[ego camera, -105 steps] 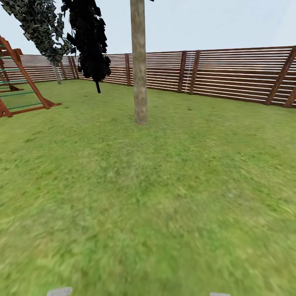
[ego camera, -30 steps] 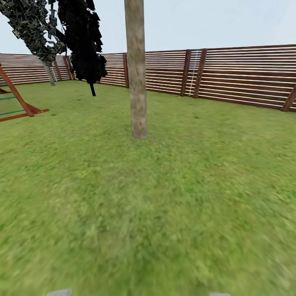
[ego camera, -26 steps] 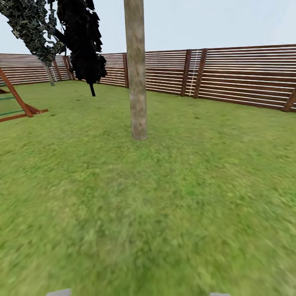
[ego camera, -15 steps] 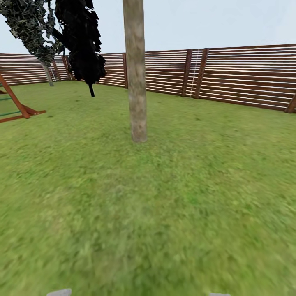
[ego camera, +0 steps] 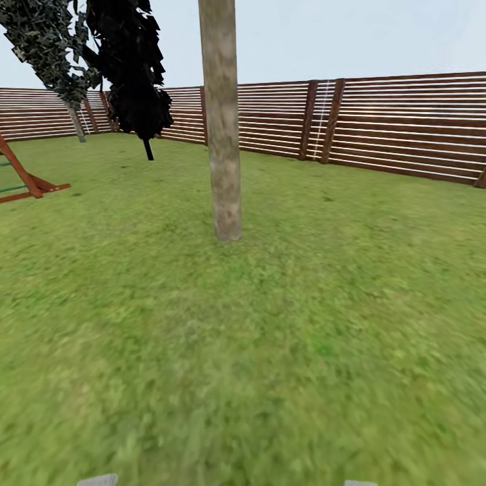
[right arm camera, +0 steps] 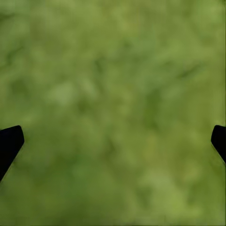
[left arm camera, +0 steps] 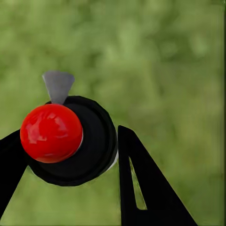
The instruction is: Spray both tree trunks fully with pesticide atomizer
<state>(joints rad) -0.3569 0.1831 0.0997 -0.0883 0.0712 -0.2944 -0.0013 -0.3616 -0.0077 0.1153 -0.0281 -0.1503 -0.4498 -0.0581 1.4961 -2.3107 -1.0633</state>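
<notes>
On the lawn of the fenced garden, mid-approach: nearest to the lens, the left gripper (left arm camera: 70, 155) clamped on the pesticide atomizer (left arm camera: 70, 141), black fingers pressed against either side of its round black body, glossy red cap and small grey nozzle tip pointing out over blurred grass. Alongside, the right gripper (right arm camera: 113, 141) spread wide and empty, only the two dark fingertips (right arm camera: 9, 141) at the frame edges, green turf between them. Ahead, open floor (ego camera: 270, 351) of grass, bare of paving here. Beyond it, straight in front and slightly left of centre, the nearest tree trunk (ego camera: 221, 121), pale and mottled, upright, no white specks of pesticide visible on the bark. Farther back to the left, a second tree (ego camera: 64, 54) with ragged foliage, a dark hanging crown (ego camera: 131, 61) beside it, and the foot of a red-brown play frame (ego camera: 27, 182). Last, the slatted wooden fence (ego camera: 391, 121) under a pale sky. Likely best handling of the step: closing in squarely on the trunk, stopping near enough for the spray to reach, then raising the nozzle toward the bark with the grip kept firm and sweeping top to base.
</notes>
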